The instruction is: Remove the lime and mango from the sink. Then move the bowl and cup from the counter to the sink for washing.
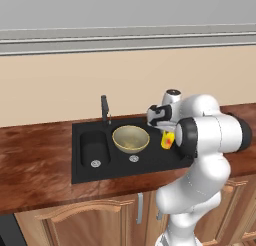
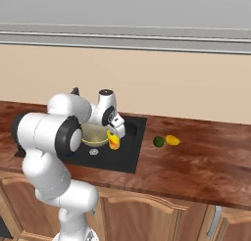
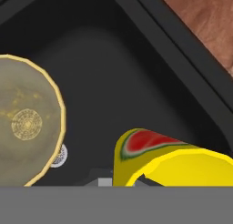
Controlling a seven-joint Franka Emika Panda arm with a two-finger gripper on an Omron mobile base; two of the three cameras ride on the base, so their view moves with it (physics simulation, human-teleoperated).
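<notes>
My gripper (image 1: 166,132) is shut on the yellow cup (image 1: 167,139) with the red mark and holds it tilted over the right side of the black sink's (image 1: 75,155) large basin. In the right base view the gripper (image 2: 112,133) and cup (image 2: 113,140) hang just above the basin floor. The hand view has the cup (image 3: 154,159) at the bottom, its rim toward the camera. The olive-tan bowl (image 1: 131,139) sits in the large basin, left of the cup, as the hand view's bowl (image 3: 27,123) confirms. On the counter (image 2: 206,156) right of the sink lie the lime (image 2: 159,141) and mango (image 2: 172,140).
A dark faucet (image 1: 105,109) rises behind the sink between the two basins. The small basin has a silver drain (image 1: 95,163), and the large basin's drain (image 1: 134,158) lies in front of the bowl. Light wooden cabinets (image 1: 100,215) run under the counter.
</notes>
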